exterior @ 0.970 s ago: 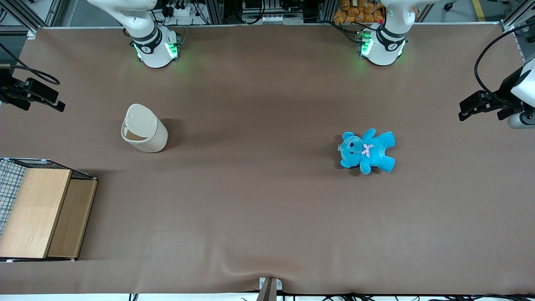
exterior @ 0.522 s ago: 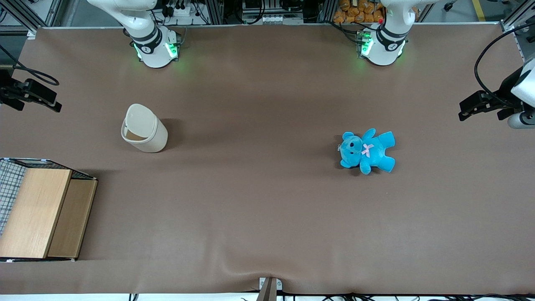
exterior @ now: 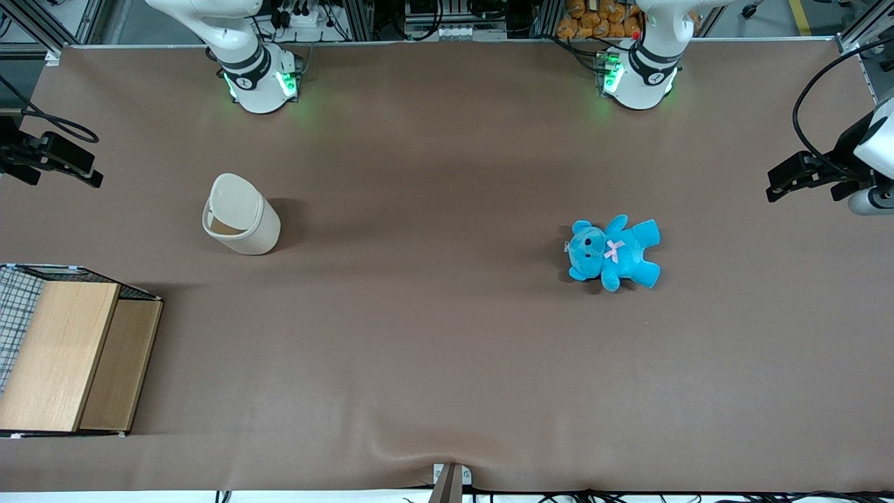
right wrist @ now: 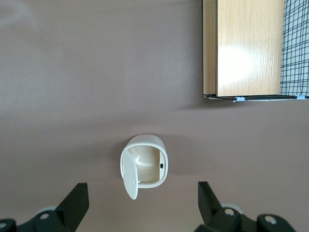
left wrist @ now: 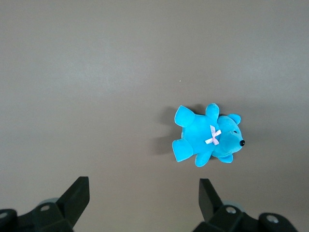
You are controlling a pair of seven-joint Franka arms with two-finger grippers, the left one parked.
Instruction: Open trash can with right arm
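The cream-white trash can (exterior: 241,225) stands on the brown table, its lid (exterior: 235,198) swung up on its hinge so the inside shows. In the right wrist view the trash can (right wrist: 145,166) shows its open mouth, with the lid (right wrist: 129,175) standing on edge beside it. My right gripper (exterior: 82,172) hangs high at the working arm's end of the table, well apart from the trash can. In the right wrist view the gripper (right wrist: 142,205) is open wide and holds nothing, with the trash can seen between its fingers (right wrist: 76,202) far below.
A wooden-topped wire-mesh box (exterior: 63,356) sits at the working arm's end, nearer the front camera than the trash can; it also shows in the right wrist view (right wrist: 246,48). A blue teddy bear (exterior: 613,251) lies toward the parked arm's end.
My right gripper has drawn slightly away from the trash can toward the table's end. The trash can and its raised lid have not moved.
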